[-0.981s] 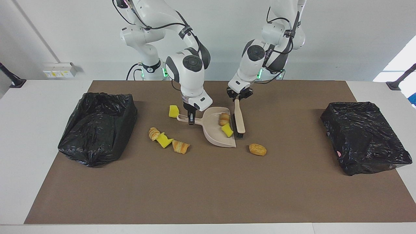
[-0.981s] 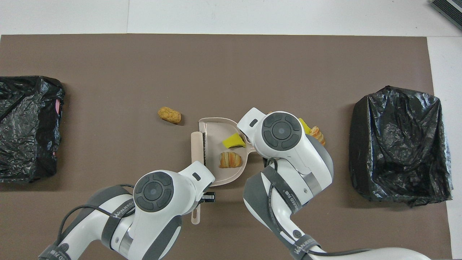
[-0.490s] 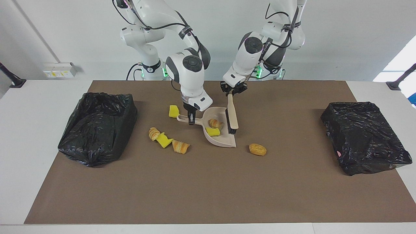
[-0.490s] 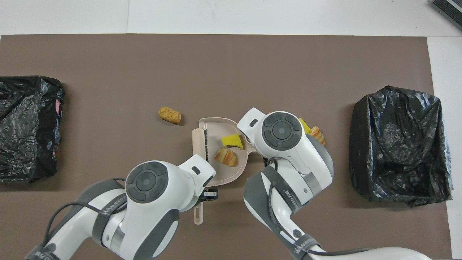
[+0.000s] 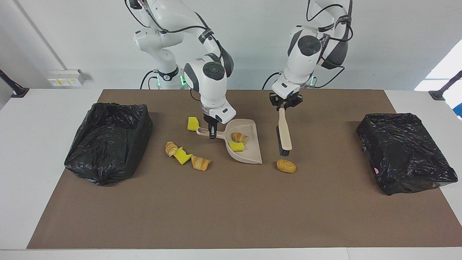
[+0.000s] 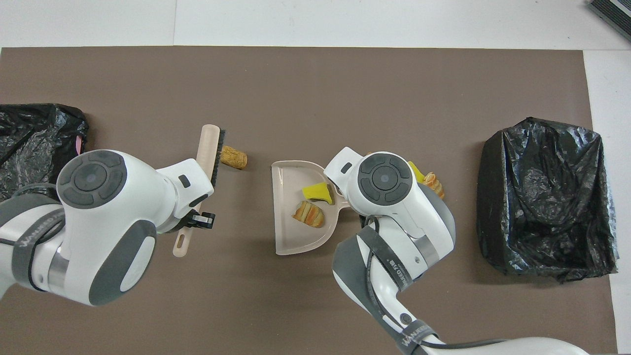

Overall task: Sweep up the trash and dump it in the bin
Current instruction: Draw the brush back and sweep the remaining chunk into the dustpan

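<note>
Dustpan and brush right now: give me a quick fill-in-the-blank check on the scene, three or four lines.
1. The number of trash bits lying in the dustpan is ____.
2. The left claw is shut on the handle of the ____.
3. The right claw grips the dustpan by its ____.
4. The brush hangs with its bristles just above the brown ____ piece lying alone on the mat.

Missing words: two; brush; handle; bread
</note>
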You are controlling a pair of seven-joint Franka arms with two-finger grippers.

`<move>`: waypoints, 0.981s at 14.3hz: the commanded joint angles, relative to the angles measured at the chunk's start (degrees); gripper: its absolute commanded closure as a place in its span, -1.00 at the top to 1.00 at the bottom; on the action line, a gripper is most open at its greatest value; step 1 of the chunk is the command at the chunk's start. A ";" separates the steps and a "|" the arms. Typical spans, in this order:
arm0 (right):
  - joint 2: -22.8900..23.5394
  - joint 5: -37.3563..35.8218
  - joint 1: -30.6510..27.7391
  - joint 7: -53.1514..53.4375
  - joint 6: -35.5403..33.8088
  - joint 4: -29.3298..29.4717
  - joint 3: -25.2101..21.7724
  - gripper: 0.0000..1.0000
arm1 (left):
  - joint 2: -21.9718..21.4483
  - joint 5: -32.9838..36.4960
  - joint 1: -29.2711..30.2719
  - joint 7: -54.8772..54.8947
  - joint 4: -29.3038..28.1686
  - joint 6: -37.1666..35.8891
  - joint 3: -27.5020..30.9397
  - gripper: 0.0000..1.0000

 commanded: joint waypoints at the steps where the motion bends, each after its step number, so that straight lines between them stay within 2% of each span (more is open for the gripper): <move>1: -0.05 0.94 -0.31 -2.02 0.39 -0.54 0.34 -1.00 | 11.05 5.35 2.81 4.30 9.87 -1.47 -0.71 -1.00; 2: -0.05 0.94 -0.31 -2.02 0.30 -0.54 0.25 -1.00 | 12.73 5.45 4.31 6.67 11.81 -1.56 -0.71 -1.00; 6: -0.05 0.94 -0.31 -2.02 0.30 -0.54 0.25 -1.00 | 15.47 5.28 4.24 8.71 10.87 0.90 -0.80 -1.00; 9: -0.05 0.94 -0.31 -2.02 0.30 -0.63 0.25 -1.00 | 14.51 5.11 3.18 8.45 4.82 3.88 -1.24 -1.00; 12: -0.13 0.94 -0.39 -2.02 0.39 -0.98 0.34 -1.00 | 11.09 4.23 -0.85 5.65 -0.90 4.16 -1.41 -1.00; 14: -0.22 0.94 -0.48 -2.19 0.74 -1.42 0.34 -1.00 | 9.33 -1.28 -4.27 3.88 -3.10 3.81 -1.33 -1.00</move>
